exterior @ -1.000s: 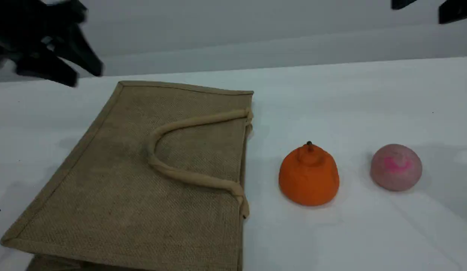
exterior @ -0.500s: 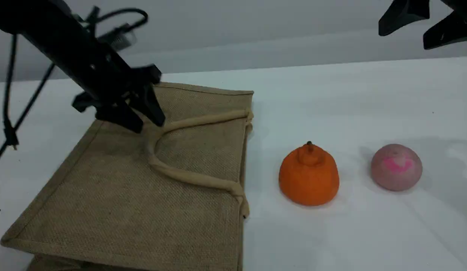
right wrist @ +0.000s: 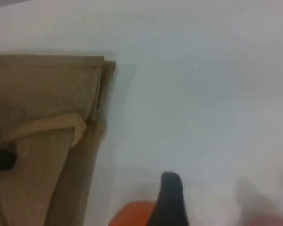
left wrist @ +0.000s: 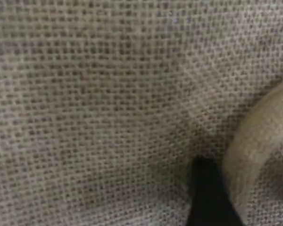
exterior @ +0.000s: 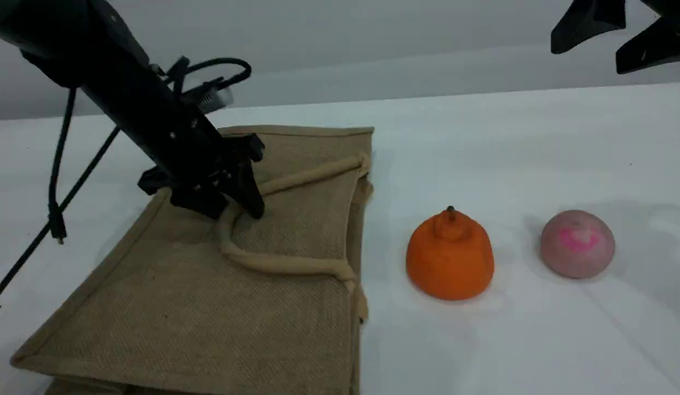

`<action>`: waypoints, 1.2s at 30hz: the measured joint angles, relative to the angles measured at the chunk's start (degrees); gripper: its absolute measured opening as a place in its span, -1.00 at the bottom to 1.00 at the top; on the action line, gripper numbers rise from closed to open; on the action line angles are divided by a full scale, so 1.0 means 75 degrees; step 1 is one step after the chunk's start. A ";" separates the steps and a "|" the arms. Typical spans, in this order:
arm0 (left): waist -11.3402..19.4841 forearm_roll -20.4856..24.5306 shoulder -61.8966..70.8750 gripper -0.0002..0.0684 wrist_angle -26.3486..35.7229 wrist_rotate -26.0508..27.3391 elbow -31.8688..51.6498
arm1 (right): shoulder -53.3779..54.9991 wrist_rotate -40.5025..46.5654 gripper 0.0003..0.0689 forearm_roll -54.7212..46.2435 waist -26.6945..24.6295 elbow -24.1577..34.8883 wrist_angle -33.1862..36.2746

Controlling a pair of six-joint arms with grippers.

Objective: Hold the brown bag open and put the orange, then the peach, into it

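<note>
Beside one brown bag point(exterior: 197, 307): one orange point(exterior: 449, 257), one peach point(exterior: 577, 244).

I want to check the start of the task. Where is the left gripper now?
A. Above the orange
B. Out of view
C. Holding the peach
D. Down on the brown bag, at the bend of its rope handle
D: in the scene view the left gripper is on the brown bag, its fingers either side of the rope handle bend.

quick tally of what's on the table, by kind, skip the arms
Bags: 1, the brown bag, lying flat with its rope handle on top
Fruit: 2, the orange and the peach, both on the table to the right of the bag
Total: 3
</note>
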 joint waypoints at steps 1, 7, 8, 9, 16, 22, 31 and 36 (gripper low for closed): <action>-0.0010 0.0057 0.0009 0.01 0.0065 -0.0043 0.0000 | 0.0000 0.0000 0.54 0.0000 0.0000 0.0000 0.0000; -0.0017 0.0172 0.0024 -0.58 0.0177 -0.0255 0.0007 | 0.0000 0.0000 0.54 0.0000 0.0000 0.0009 -0.0065; -0.0017 0.0172 0.0024 -0.70 0.0185 -0.0255 0.0007 | 0.0000 0.0000 0.54 0.0000 0.0000 0.0009 -0.0065; -0.0017 0.0172 0.0024 -0.74 0.0193 -0.0255 0.0007 | 0.0000 0.0000 0.54 0.0000 0.0000 0.0009 -0.0065; -0.0024 0.0696 -0.0277 -0.74 0.1269 -0.0247 -0.0795 | 0.0276 0.0000 0.54 0.0000 0.0000 0.0009 0.0132; -0.0024 0.0693 -0.0984 -0.74 0.2936 -0.0169 -0.2333 | 0.0493 -0.0349 0.54 0.0524 0.0000 0.0013 0.0947; -0.0017 0.0604 -0.1553 -0.74 0.4085 0.0014 -0.4324 | 0.0493 -0.2020 0.54 0.1921 0.0000 0.0013 0.1321; -0.0017 0.0659 -0.2003 -0.74 0.4076 0.0007 -0.4309 | 0.0493 -0.2556 0.54 0.2367 0.0000 0.0013 0.1317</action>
